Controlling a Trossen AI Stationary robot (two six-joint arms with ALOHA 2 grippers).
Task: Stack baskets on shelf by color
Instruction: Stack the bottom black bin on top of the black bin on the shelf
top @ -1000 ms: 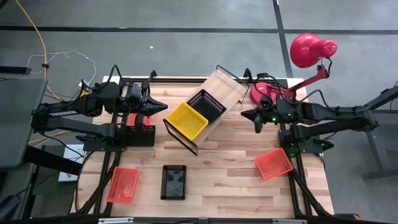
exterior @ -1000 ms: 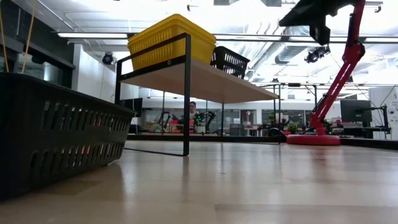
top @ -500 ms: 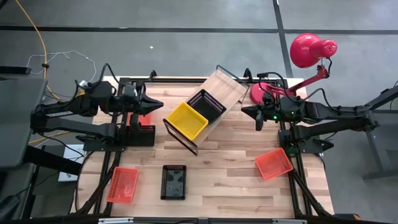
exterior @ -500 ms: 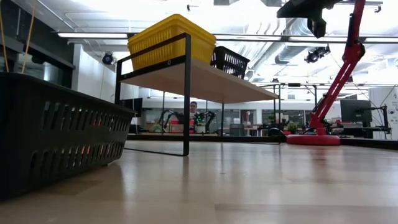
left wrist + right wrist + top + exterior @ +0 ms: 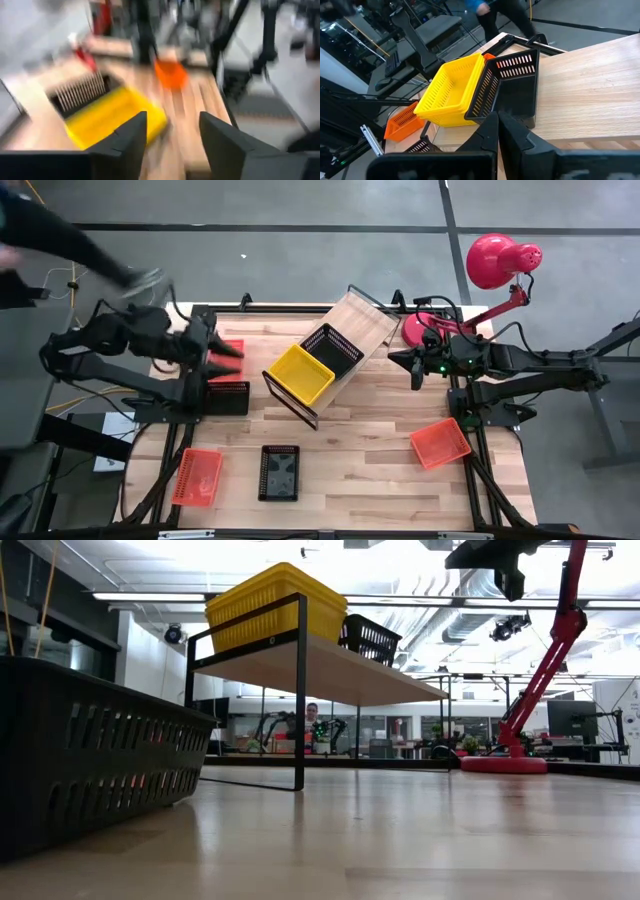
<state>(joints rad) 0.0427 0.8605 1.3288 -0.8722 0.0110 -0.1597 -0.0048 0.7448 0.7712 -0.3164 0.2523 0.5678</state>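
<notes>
The shelf (image 5: pixel 358 323) stands slantwise at the table's middle. On its board rest a yellow basket (image 5: pixel 300 373) and, beside it, a black basket (image 5: pixel 332 348); both also show in the right wrist view, the yellow basket (image 5: pixel 452 90) next to the black basket (image 5: pixel 512 92). My left gripper (image 5: pixel 172 140) hovers open at the far left with nothing between its fingers. An orange basket (image 5: pixel 232 347) lies partly hidden under it, next to another black basket (image 5: pixel 228 395). My right gripper (image 5: pixel 392 362) waits shut beside the shelf's right end.
Near the front edge lie an orange basket (image 5: pixel 197 477), a black basket (image 5: pixel 279 472) and another orange basket (image 5: pixel 440 442). A red lamp (image 5: pixel 500 260) stands at the far right on its round base (image 5: pixel 420 332). A person's blurred arm (image 5: pixel 60 235) reaches in at the far left.
My left gripper has opened and drawn back toward the table's left edge, so more of the orange basket under it shows. A person's arm has come into view beyond the table's far left corner.
</notes>
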